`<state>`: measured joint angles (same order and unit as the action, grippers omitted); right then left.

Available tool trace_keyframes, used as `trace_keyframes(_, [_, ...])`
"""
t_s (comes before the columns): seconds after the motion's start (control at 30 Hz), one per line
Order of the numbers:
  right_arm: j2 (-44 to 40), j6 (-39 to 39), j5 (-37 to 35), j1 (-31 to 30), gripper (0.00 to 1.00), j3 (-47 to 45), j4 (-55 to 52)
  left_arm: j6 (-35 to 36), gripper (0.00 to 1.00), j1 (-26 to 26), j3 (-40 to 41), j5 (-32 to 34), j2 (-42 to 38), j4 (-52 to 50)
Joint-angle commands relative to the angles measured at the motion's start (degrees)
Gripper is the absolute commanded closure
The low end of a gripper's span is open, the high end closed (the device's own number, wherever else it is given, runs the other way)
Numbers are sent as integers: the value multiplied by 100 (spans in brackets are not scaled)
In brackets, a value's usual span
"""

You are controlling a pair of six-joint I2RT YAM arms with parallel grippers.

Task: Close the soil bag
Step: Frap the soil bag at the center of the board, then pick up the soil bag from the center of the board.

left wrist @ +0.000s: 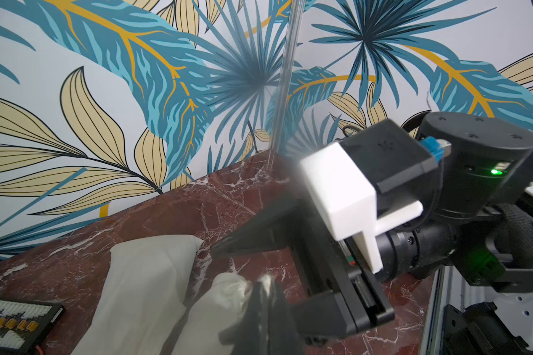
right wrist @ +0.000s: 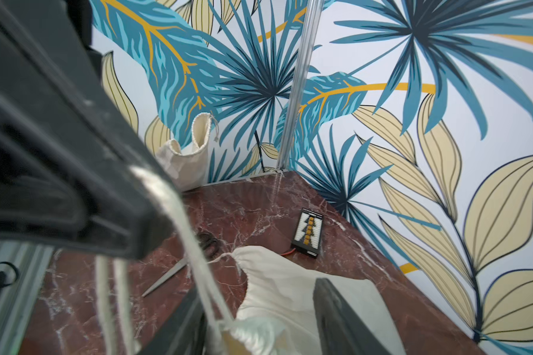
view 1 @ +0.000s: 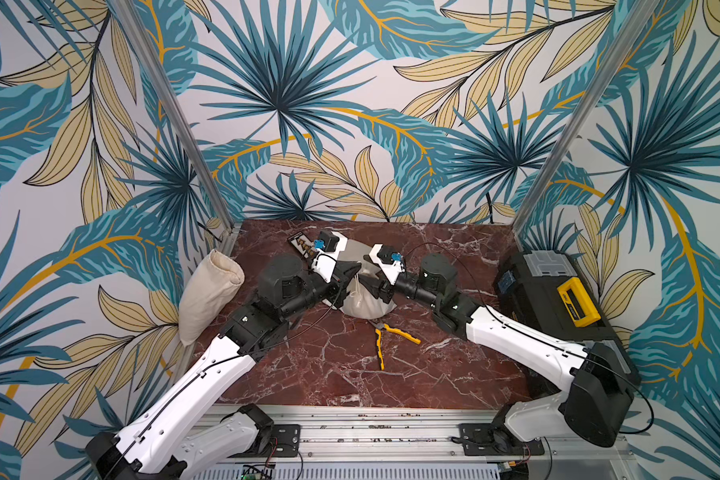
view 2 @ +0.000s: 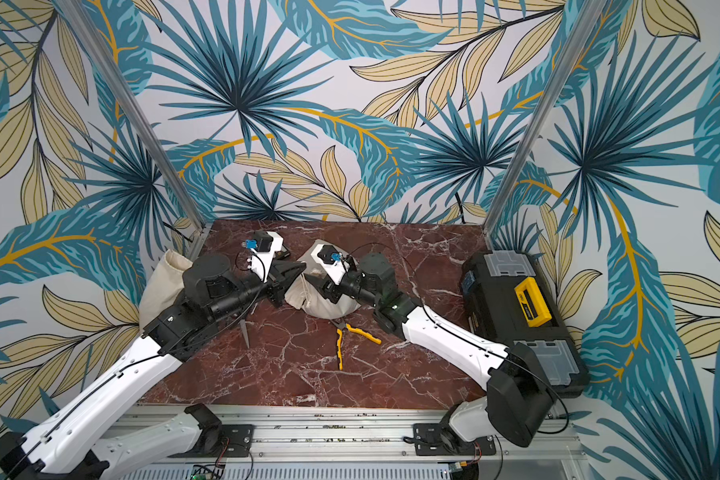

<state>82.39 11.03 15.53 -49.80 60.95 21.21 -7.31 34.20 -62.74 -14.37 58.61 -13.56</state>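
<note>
Seemingly marble tabletop [view 1: 329, 374] under soil bag [view 1: 364, 306], leaf-print walls [view 1: 350, 62]

In both top views: hung high above the 6 o'clock rail [view 1: 350, 432], facing 12 o'clock and steeply down, far enough to hold the whole surface [view 1: 350, 382]. Left wrist: very near the soil bag [left wrist: 142, 276], facing 1 o'clock. Right wrist: equally near, facing 11 o'clock. Shared by both wrist views: soil bag, connector board [right wrist: 307, 233].
</note>
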Motion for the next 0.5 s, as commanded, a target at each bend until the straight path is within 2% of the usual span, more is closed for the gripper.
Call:
trace_keyframes(0.0, [110,23,-60,-15,52,182,126,2,100,34,-193,-66,-91,65])
trace_keyframes(0.03, [141,8,-16,-20,54,228,98,-3,100,38,-194,-68,-83,73])
trace_keyframes(0.1, [207,0,13,-38,66,274,18,-7,100,40,-218,-92,-63,82])
trace_keyframes(0.17, [264,-24,-247,-33,76,230,-72,-15,100,39,-237,-105,-88,93])
trace_keyframes(0.3, [476,-136,-1177,124,82,-140,-329,-11,100,35,-322,-72,-266,89])
trace_keyframes(0.47, [716,-838,-1770,1002,86,-1129,-486,-81,100,26,-346,46,-666,160])
